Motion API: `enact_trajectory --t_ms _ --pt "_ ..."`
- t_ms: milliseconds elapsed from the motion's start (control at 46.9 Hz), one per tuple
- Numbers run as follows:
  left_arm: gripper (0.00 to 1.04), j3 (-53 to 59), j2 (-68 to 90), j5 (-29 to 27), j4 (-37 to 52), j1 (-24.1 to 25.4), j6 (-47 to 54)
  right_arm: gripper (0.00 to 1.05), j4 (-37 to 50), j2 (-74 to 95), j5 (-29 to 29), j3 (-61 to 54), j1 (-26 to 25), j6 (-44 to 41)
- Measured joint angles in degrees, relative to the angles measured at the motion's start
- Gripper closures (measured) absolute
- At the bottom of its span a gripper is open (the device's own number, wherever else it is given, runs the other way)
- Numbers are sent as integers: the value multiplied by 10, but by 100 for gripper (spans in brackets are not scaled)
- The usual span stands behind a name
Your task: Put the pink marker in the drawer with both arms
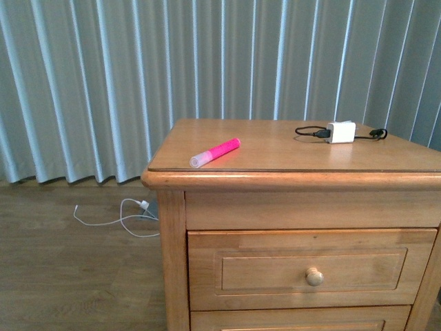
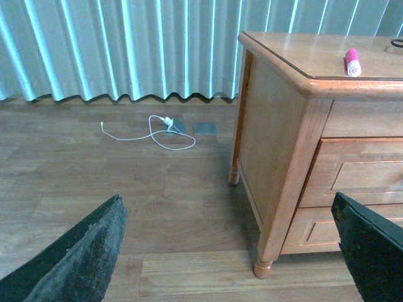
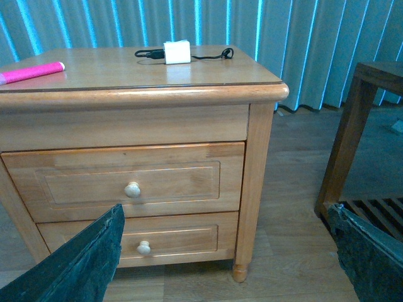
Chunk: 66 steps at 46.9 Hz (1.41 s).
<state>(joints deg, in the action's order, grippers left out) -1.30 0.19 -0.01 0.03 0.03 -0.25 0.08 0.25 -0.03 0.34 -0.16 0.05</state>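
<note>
The pink marker (image 1: pixel 216 152) lies on the nightstand top near its front left corner, clear cap toward the edge; it also shows in the left wrist view (image 2: pixel 352 62) and the right wrist view (image 3: pixel 31 73). The top drawer (image 1: pixel 310 269) is closed, its pale round knob (image 3: pixel 132 189) facing out. My left gripper (image 2: pixel 233 242) hangs open over the floor beside the nightstand's left side. My right gripper (image 3: pixel 230 248) is open in front of the drawers, well short of them. Neither holds anything. No arm shows in the front view.
A white charger block (image 1: pixel 341 132) with black cable sits at the back right of the top. A lower drawer (image 3: pixel 170 239) sits under the top one. A white cord (image 2: pixel 154 129) lies on the wood floor by the curtain. A dark wooden piece of furniture (image 3: pixel 359 138) stands to the nightstand's right.
</note>
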Motion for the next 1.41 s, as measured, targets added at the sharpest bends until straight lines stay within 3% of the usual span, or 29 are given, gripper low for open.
enact_trajectory --t_ms 640,704,768,1066,1194,1407 --pt "6 0 0 0 0 0 0 9 -1 0 0 0 0 0" --pt "6 0 0 0 0 0 0 9 -92 47 -17 34 2 4" --pt "6 0 0 0 0 0 0 9 -109 118 6 53 28 11" --pt "6 0 0 0 0 0 0 9 65 473 97 166 217 66" --pt "6 0 0 0 0 0 0 9 126 642 112 224 256 90" --pt "6 0 0 0 0 0 0 9 217 849 145 316 268 81"
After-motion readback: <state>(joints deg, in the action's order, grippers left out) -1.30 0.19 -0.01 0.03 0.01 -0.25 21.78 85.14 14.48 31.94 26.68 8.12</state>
